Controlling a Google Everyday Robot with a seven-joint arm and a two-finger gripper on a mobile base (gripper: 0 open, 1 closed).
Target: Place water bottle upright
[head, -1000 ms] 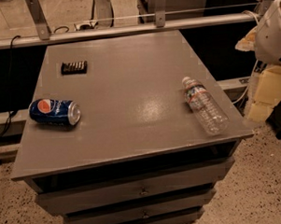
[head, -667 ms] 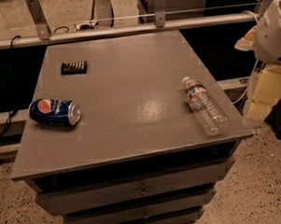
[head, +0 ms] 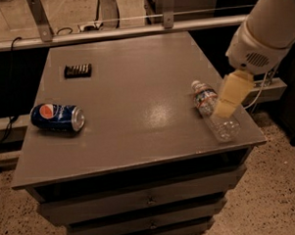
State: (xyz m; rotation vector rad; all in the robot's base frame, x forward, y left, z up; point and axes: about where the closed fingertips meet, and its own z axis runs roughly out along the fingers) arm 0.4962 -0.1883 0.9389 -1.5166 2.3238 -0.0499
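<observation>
on the grey counter [head: 136, 85] a blue pepsi can [head: 57, 117] lies on its side at the left, a small dark block [head: 78, 70] behind it, and near the right edge the water bottle [head: 205, 99] lies flat, the tool [head: 224, 107] over its middle, spread or pressed together i cannot tell

the clear, white-capped water bottle [head: 205, 98] lies on its side near the table [head: 135, 66] edge, gripper [head: 225, 107] over its middle.

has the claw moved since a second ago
Yes. The claw has moved leftward in the view, from beyond the right edge of the table to over it, now overlapping the water bottle.
</observation>
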